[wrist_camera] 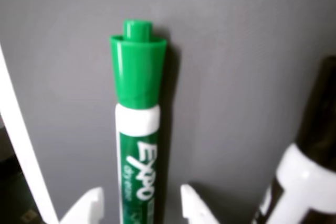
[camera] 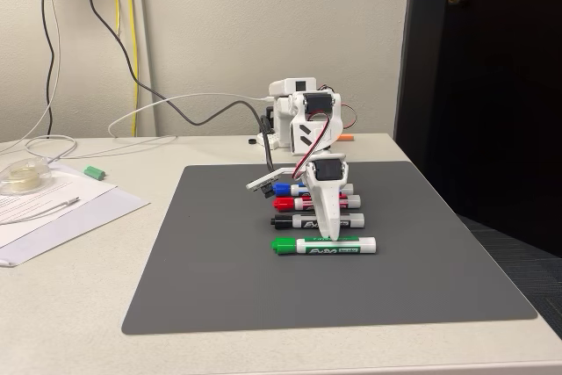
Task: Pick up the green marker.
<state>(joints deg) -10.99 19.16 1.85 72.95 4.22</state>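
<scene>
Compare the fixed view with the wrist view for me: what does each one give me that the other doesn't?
Fixed view alone: the arm, the row of blue, red and black markers behind the green one, the whole grey mat, papers and cables on the table.

Wrist view alone: the tool seen close, its fingertips on either side of the green marker's barrel, apparently not yet closed on it.

Both: the green marker lying flat on the mat, the tool down at it.

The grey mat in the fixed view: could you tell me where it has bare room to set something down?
The mat is bare left of the markers, right of them, and along its near edge before the green marker. It is crowded mid-mat, where the claw straddles that marker.
</scene>
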